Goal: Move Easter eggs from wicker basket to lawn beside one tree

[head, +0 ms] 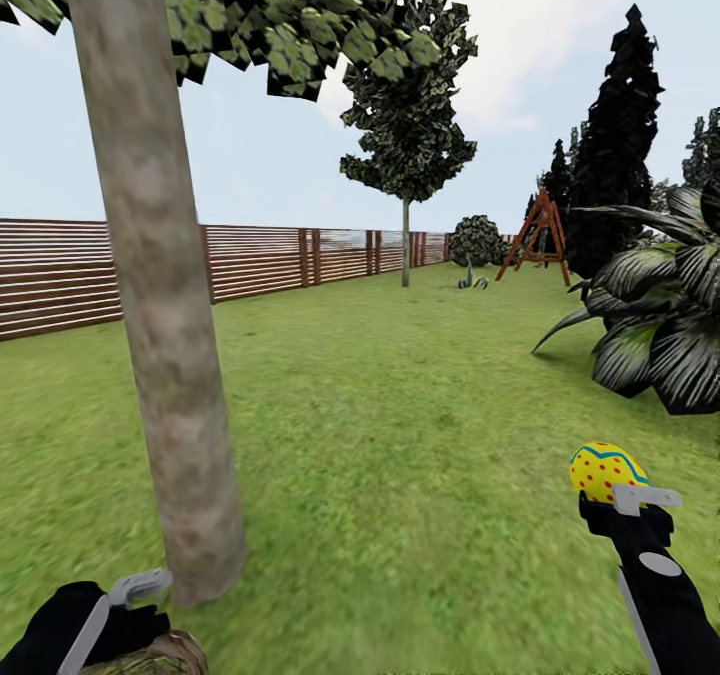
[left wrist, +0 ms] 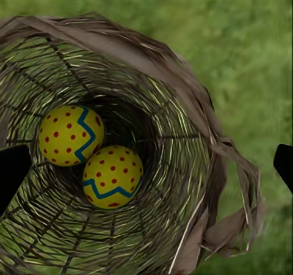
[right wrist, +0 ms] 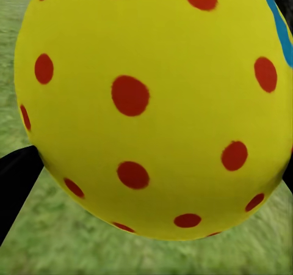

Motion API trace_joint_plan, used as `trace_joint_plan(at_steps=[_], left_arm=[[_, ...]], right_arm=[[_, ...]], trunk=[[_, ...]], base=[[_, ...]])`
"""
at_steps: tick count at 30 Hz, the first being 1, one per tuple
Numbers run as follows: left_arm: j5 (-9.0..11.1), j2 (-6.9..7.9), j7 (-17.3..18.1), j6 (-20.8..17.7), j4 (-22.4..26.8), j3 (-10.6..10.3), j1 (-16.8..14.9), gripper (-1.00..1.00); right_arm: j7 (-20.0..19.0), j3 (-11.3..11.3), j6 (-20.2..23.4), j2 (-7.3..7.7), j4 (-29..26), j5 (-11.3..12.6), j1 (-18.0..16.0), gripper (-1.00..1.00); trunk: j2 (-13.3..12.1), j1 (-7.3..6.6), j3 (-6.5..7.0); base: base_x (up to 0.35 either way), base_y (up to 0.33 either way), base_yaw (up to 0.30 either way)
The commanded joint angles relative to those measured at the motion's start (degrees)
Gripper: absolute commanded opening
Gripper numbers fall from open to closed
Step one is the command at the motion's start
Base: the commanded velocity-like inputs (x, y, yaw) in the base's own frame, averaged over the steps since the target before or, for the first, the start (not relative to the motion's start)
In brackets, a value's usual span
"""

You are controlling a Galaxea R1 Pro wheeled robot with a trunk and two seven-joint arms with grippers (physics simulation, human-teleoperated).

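**One egg held by the tree, two in the basket**

The right gripper (head: 612,493) is clamping one small yellow Easter egg (head: 605,469) with red dots above the green grass lawn (head: 400,425). The left gripper (head: 135,595) is open above the round brown woven wicker basket (left wrist: 201,104), beside the thick pale grey-brown tree trunk (head: 160,285). Two matching eggs (left wrist: 70,134) (left wrist: 112,176) are lying touching at the basket's bottom.

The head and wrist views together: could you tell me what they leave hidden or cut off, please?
- Wicker basket: head view, cut off by the bottom edge, behind the left gripper.
- Two eggs: left wrist view, undersides hidden in the basket.
- Held egg: right wrist view, cropped; it hides the right gripper's contact.
- Tree: crown cut off above.
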State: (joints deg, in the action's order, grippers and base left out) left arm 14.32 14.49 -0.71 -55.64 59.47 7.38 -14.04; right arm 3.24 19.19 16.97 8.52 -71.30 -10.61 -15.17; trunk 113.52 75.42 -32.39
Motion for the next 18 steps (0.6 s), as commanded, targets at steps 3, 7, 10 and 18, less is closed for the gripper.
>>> trace_joint_plan(at_steps=[3,7,10,18], left_arm=[[0.1,2.19,1.8,-0.3,1.3,0.0,0.0,1.0],[0.3,2.61,2.0,-0.2,1.2,0.0,0.0,1.0],[0.3,2.58,2.0,-0.2,1.1,-0.1,0.0,1.0],[0.4,2.54,2.0,-0.3,1.3,-0.1,0.0,1.0]], right_arm=[[0.1,-0.1,0.4,-0.04,0.0,-0.5,0.0,-1.0],[0.1,-0.2,0.4,-0.24,0.5,-0.7,0.0,-1.0],[0.1,-0.2,0.4,-0.37,1.0,-0.8,0.0,-1.0],[0.3,-1.6,0.3,-0.44,2.7,-1.0,0.0,-1.0]], trunk=[[0.0,0.0,-0.06],[0.0,0.0,-0.06],[0.0,0.0,-0.06],[0.0,0.0,-0.06]], base=[[0.0,0.0,-0.042],[0.0,0.0,-0.002],[-0.039,0.0,0.0],[-0.186,0.0,0.0]])
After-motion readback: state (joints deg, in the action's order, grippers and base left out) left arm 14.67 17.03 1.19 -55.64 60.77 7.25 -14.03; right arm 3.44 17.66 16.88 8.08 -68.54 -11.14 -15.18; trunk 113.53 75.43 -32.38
